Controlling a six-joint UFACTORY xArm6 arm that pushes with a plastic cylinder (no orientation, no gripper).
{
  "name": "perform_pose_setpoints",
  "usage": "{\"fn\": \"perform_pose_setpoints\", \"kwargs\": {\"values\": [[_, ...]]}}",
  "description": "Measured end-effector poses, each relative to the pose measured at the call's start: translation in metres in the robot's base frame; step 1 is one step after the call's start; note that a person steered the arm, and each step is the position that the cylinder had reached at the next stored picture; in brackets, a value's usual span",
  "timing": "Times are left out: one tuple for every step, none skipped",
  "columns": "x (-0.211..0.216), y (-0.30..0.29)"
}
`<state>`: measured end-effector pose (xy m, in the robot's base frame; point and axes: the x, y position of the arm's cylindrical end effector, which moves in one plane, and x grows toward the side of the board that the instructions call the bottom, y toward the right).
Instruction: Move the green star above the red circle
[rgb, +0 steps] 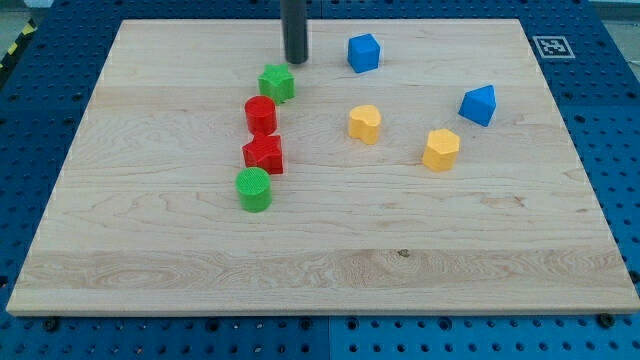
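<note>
Green star (277, 82) sits just above red circle (261, 114), orientation unclear; my tip (295, 60) near its upper-right; no pincer.

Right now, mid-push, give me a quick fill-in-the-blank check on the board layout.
1. My tip sits just toward the view's top of the green ____ block.
2. The red circle block lies between that block and the red ____ block.
3. The green circle block is the column's ____ block in the view.

Missing: star; star; bottom

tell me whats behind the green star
Just behind the green star, toward the view's top, stands my tip, slightly right, on bare board. Nothing is hidden there.
</note>
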<state>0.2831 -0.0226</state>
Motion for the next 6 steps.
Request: {"fn": "perform_pose_setpoints", "kwargs": {"values": [[0.034,0.019],[0.036,0.019],[0.039,0.011],[0.039,-0.002],[0.04,-0.02],[0.04,-0.036]]}}
